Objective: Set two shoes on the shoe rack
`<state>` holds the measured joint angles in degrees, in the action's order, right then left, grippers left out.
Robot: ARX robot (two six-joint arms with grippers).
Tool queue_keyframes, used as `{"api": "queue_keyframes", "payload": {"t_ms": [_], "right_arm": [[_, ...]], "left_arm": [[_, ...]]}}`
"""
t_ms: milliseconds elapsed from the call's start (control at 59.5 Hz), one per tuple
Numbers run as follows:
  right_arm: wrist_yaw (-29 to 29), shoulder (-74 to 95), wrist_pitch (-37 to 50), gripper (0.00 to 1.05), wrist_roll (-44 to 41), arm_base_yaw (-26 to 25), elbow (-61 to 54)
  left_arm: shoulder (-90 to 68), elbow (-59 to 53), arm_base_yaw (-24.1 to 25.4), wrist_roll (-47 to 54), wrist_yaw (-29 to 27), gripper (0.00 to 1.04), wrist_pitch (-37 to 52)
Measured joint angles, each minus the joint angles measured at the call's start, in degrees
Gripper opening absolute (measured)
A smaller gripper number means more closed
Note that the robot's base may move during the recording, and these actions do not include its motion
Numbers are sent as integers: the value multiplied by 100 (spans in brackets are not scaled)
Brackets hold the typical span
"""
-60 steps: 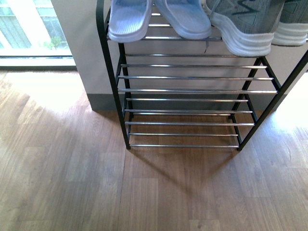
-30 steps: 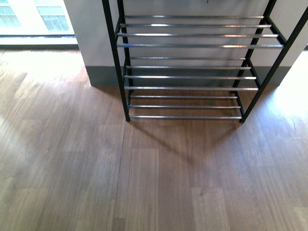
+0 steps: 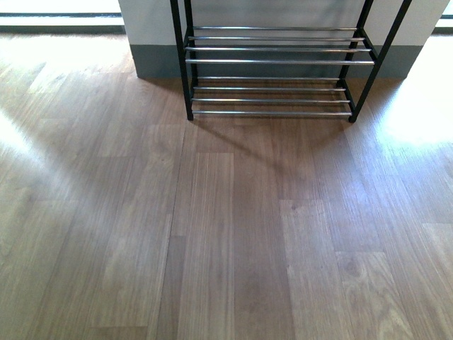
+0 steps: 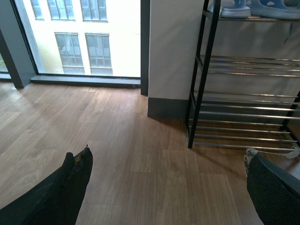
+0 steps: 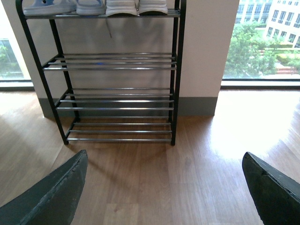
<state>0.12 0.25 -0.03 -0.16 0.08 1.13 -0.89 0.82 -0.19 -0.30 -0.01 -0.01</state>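
Four shoes sit in a row on the top tier of the shoe rack (image 5: pixel 112 70): the pale blue slides (image 5: pixel 63 6) toward one end and the grey sneakers (image 5: pixel 136 6), showing mostly their white soles, at the other end, beside the frame's black upright. The soles reach the front bar of that tier. The three chrome-barred tiers below carry nothing. The rack stands on the wooden floor (image 3: pixel 226 234) with its back against a white wall (image 5: pixel 206 47) that has a grey skirting, between two windows (image 4: pixel 79 37).

In the front view only the two lowest tiers show, at the far edge of the floor, and neither arm appears. The left gripper (image 4: pixel 168 187) has its jaws spread wide apart, empty, with one dark finger at each side of the left wrist view. The right gripper (image 5: pixel 164 192) is likewise spread wide and holds nothing, facing the rack from a little way back.
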Motion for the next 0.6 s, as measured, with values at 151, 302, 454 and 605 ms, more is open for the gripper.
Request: {"api": "queue_keyframes", "payload": {"t_ms": [151, 302, 454, 605], "right_arm": [[0, 0, 0, 96, 0, 0, 0], [0, 0, 0, 96, 0, 0, 0], [-13, 0, 0, 96, 0, 0, 0], [-13, 0, 0, 96, 0, 0, 0]], "left_arm": [[0, 0, 0, 0, 0, 95, 0], [0, 0, 0, 0, 2, 95, 0], [0, 0, 0, 0, -2, 95, 0], [0, 0, 0, 0, 0, 95, 0]]}}
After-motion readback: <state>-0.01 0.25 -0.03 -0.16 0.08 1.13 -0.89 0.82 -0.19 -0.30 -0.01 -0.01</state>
